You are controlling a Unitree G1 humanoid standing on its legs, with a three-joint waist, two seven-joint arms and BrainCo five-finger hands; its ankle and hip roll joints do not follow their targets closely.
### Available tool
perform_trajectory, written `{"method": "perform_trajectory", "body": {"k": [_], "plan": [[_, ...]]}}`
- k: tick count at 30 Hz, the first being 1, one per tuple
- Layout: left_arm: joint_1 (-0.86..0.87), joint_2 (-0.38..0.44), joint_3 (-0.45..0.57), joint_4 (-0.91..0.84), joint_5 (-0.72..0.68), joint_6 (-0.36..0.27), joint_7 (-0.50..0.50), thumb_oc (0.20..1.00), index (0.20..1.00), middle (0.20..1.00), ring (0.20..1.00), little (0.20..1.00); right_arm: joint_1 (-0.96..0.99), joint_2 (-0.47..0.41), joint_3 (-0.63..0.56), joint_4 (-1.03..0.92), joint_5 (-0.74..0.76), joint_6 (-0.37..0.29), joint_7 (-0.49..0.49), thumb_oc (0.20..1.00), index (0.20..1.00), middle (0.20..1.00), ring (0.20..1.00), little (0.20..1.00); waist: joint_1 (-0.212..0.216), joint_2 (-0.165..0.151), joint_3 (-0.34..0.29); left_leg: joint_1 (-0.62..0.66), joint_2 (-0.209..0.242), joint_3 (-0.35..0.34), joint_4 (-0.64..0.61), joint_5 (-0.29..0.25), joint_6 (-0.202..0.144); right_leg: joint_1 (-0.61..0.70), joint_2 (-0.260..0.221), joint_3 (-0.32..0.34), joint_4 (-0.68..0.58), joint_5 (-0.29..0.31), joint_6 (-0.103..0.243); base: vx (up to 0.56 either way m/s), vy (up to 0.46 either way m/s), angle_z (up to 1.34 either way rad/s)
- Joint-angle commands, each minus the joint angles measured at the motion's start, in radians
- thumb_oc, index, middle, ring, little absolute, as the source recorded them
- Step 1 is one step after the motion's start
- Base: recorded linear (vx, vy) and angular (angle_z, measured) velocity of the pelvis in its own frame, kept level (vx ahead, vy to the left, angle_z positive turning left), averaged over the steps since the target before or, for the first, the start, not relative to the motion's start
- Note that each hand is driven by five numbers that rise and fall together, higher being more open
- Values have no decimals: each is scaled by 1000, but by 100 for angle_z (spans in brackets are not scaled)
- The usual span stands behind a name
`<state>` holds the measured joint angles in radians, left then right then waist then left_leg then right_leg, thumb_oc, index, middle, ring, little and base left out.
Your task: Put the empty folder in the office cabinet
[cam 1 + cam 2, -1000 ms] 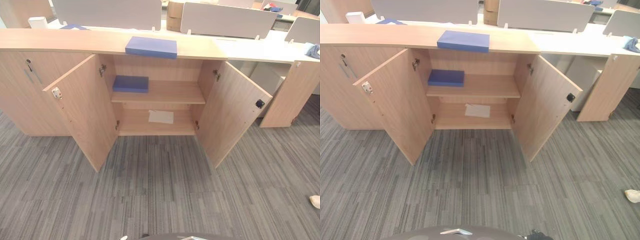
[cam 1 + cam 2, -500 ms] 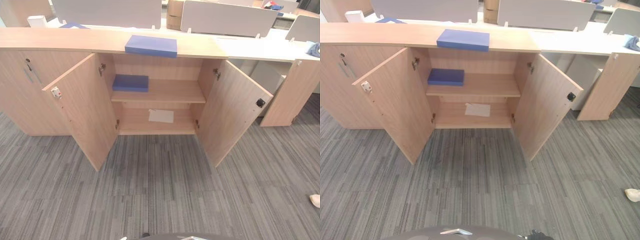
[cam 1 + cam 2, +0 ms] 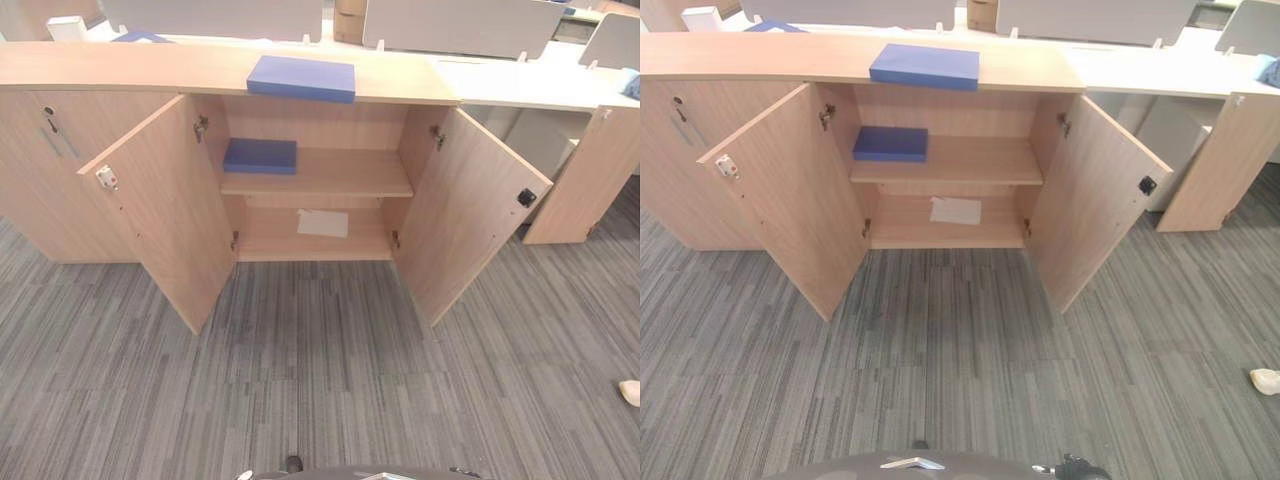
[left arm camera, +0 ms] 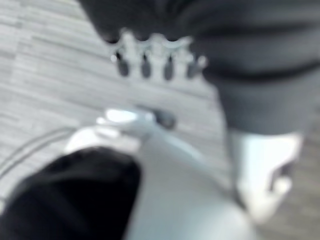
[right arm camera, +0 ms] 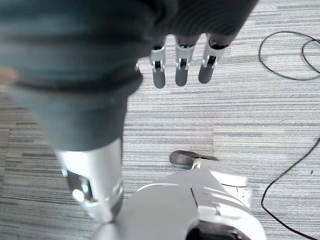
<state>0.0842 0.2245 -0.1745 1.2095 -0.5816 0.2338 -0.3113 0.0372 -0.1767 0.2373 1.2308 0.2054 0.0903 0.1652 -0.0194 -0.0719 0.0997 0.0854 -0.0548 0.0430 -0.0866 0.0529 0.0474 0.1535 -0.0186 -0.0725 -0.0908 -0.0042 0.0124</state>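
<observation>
Blue folder, left eye view: a flat blue folder point(image 3: 301, 78) is seen lying on the wooden surface point(image 3: 150, 66) above the open office cabinet point(image 3: 316, 180), overhanging its front edge slightly; it is judged to be the one to be stored, though emptiness cannot be told.
Cabinet, left eye view: both doors, the left door point(image 3: 165, 210) and the right door point(image 3: 468, 210), are swung wide; a second blue folder point(image 3: 260, 155) is seen at the left of the upper shelf point(image 3: 340, 178), and a white sheet point(image 3: 323, 223) lies on the bottom shelf.
Room, right eye view: grey striped carpet point(image 3: 960, 370) is spread between robot and cabinet; grey desk partitions point(image 3: 1090, 18) stand behind the surface, and a pale object point(image 3: 1266, 380) lies on the carpet far right.
Left wrist view: the left hand point(image 4: 157, 62) is shown with fingers hanging straight, apart, holding nothing, above carpet.
Right wrist view: the right hand point(image 5: 182, 62) is shown likewise, fingers straight and empty.
Risk: the folder could be tipped off the edge if it is nudged from behind; the open doors could be clipped on the approach; the wrong folder could be taken.
</observation>
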Motion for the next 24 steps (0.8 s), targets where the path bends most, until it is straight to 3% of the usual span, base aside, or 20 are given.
{"method": "perform_trajectory", "body": {"k": [1,3,6,7,9,10,11,12,14,16,20,24], "plan": [[-38,-26,1,39,17,-14,11,1000,1000,1000,1000,1000,-59,-71,10,50,-51,-14,5,1000,1000,1000,1000,1000,10,50,16,72,-1,41,-1,-147,-6,13,55,-40,4,-46,24,22,-63,1],[-40,-28,2,38,12,-24,15,1000,1000,1000,1000,1000,-60,-73,21,46,-96,-22,15,1000,1000,1000,1000,1000,11,46,22,73,0,54,20,-151,-8,14,52,-42,8,-49,19,10,-51,0],[-76,-35,0,29,-48,-40,32,1000,1000,1000,1000,1000,-77,-90,39,28,-45,-20,6,1000,1000,1000,1000,1000,27,11,71,-63,-18,77,308,-222,9,-18,15,-62,60,-50,-7,-99,-110,2],[-86,-37,4,25,-53,-36,48,1000,1000,1000,1000,1000,-84,-96,42,23,-22,-15,-5,1000,1000,1000,1000,1000,40,5,101,-140,-9,80,394,-199,-1,-21,14,-58,74,-48,-17,-89,-114,7],[-86,-34,11,25,-14,-32,48,1000,1000,1000,1000,1000,-89,-100,43,28,-6,-23,-2,1000,1000,1000,1000,1000,49,9,119,-175,12,103,375,-176,-14,-17,20,-56,83,-55,-17,37,-53,12],[-76,-36,24,34,-7,-27,56,1000,1000,1000,1000,1000,-94,-109,39,27,-10,-29,13,1000,1000,1000,1000,1000,60,21,132,-202,37,106,301,-130,-35,-5,34,-43,87,-67,-16,97,-14,13],[-76,-36,24,34,-7,-27,56,1000,1000,1000,1000,1000,-94,-109,39,27,-10,-29,13,1000,1000,1000,1000,1000,60,21,132,-202,37,106,301,-130,-35,-5,34,-43,87,-67,-16,141,1,-1],[-67,-37,34,37,1,-32,64,1000,1000,1000,1000,1000,-95,-110,37,27,-19,-29,16,1000,1000,1000,1000,1000,67,27,139,-208,48,102,263,-96,-46,9,40,-37,83,-73,-17,169,18,3],[-40,-38,62,57,43,-46,67,1000,1000,1000,1000,1000,-91,-113,27,38,-20,-22,17,1000,1000,1000,1000,1000,89,48,145,-237,94,67,139,36,-88,61,56,-18,71,-95,-25,341,53,2],[-29,-40,67,72,87,-52,71,1000,1000,1000,1000,1000,-83,-118,14,44,-14,-21,16,1000,1000,1000,1000,1000,96,56,146,-257,114,64,92,83,-102,99,54,-8,65,-113,-27,332,75,2],[-14,-46,66,93,120,-70,84,1000,1000,1000,1000,1000,-71,-118,-7,62,-11,-25,-4,1000,1000,1000,1000,1000,98,73,133,-264,135,92,50,96,-114,150,40,5,66,-150,-23,344,114,-18],[-16,-40,56,88,161,-59,106,1000,1000,1000,1000,1000,-72,-105,-25,83,-4,-63,-52,1000,1000,1000,1000,1000,103,79,94,-218,123,82,34,59,-94,192,8,31,68,-191,-3,459,166,-83]]}}
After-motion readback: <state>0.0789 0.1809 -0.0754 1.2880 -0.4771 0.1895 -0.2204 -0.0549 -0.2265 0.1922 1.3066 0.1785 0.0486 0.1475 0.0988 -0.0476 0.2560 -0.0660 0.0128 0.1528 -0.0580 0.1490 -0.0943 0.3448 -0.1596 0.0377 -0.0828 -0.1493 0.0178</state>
